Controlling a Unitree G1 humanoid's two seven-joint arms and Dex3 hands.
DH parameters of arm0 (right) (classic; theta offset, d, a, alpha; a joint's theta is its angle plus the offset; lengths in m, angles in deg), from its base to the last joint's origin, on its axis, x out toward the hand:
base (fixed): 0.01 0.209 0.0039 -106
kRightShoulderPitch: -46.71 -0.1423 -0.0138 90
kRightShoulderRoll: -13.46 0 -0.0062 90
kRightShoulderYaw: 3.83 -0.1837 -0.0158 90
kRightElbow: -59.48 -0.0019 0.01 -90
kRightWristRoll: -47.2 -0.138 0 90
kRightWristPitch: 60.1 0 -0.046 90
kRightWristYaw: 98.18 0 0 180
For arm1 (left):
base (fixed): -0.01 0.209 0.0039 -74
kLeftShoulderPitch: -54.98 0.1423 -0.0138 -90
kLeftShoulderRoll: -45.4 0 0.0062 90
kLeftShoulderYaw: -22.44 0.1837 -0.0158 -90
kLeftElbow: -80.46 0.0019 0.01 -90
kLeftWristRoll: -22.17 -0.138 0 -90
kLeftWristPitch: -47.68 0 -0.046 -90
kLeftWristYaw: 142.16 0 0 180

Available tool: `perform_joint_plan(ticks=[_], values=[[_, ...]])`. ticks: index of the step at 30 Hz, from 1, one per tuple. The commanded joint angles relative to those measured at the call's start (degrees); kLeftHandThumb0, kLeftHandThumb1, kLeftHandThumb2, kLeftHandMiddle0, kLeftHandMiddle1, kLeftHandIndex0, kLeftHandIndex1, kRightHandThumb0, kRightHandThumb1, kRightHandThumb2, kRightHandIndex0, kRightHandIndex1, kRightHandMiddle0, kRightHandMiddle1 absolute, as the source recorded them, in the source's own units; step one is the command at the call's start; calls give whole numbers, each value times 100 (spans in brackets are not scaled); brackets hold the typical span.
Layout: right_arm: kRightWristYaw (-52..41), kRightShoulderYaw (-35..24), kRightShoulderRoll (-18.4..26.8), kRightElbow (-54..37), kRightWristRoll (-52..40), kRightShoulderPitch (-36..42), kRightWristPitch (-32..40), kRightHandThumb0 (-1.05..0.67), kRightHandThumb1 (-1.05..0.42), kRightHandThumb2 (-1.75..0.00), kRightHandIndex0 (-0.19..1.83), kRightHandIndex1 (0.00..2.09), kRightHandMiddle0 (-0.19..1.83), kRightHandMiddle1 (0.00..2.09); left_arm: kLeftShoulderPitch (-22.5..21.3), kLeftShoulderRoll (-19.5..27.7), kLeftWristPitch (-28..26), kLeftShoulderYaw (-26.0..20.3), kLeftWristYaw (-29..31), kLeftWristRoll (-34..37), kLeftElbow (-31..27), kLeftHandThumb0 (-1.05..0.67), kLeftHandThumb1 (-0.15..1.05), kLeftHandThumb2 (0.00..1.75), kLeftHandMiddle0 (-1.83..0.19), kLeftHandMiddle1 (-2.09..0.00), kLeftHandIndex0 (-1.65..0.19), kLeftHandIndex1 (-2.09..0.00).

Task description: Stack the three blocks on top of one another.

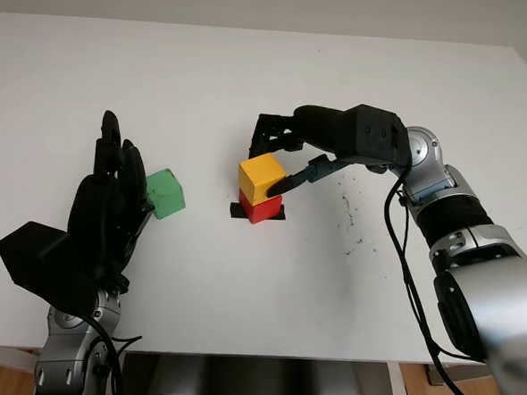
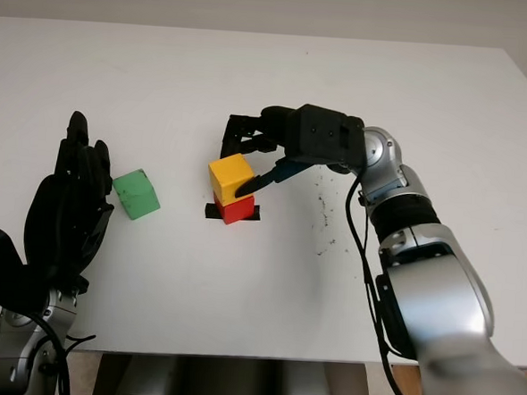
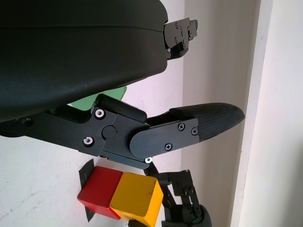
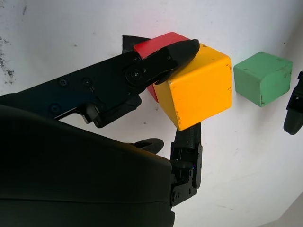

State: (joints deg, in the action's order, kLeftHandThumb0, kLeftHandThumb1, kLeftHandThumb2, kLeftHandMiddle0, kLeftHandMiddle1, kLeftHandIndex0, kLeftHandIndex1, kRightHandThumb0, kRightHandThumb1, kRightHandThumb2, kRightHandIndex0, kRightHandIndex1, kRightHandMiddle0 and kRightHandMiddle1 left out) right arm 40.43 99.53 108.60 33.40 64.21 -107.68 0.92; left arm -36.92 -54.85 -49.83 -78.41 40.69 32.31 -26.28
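Note:
A yellow block [image 1: 262,175] sits on top of a red block [image 1: 263,212] at the middle of the white table [image 1: 342,77]. My right hand [image 1: 267,167] reaches in from the right and is shut on the yellow block, one finger [image 4: 177,49] pressed on its near side and the others behind it. A green block [image 1: 166,193] lies alone to the left of the stack. My left hand [image 1: 112,184] is open, upright just left of the green block, not touching it.
A black tape mark [image 1: 237,212] lies under the red block. Dark smudges [image 1: 351,223] dot the table right of the stack. The table's front edge runs beneath my left forearm.

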Motion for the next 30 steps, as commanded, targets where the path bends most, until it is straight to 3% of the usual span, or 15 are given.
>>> perform_joint_plan(ticks=[1,6,15,21,27,30], values=[[-53,30,67,1,8,-149,87,-76,-90,-4,30,2,16,139,34,44,6,-18,-2,-11,-112,-74,105,65,19,0,19,0],[-190,-33,52,-36,-73,-148,328,-78,-86,-5,18,1,5,99,37,48,3,-20,1,-14,-107,-74,105,65,19,0,19,0],[-488,-145,56,-102,-332,-147,582,-80,-87,-5,-2,1,4,30,12,65,10,-43,7,-12,-83,-74,105,65,19,0,19,0],[-1115,-212,125,-207,-587,-195,712,-90,-87,-5,-19,0,-18,4,-19,68,-2,-75,15,13,-48,-73,105,64,19,0,19,0],[-1542,-466,195,-320,-997,-174,973,-94,-87,-6,-19,0,-19,0,-27,101,47,-92,47,-4,-23,-74,105,65,19,0,19,0],[-1134,-724,219,-592,-1190,56,1315,-99,-98,-10,-19,0,-19,0,-14,110,29,-101,31,8,-49,-74,105,65,19,0,19,0]])
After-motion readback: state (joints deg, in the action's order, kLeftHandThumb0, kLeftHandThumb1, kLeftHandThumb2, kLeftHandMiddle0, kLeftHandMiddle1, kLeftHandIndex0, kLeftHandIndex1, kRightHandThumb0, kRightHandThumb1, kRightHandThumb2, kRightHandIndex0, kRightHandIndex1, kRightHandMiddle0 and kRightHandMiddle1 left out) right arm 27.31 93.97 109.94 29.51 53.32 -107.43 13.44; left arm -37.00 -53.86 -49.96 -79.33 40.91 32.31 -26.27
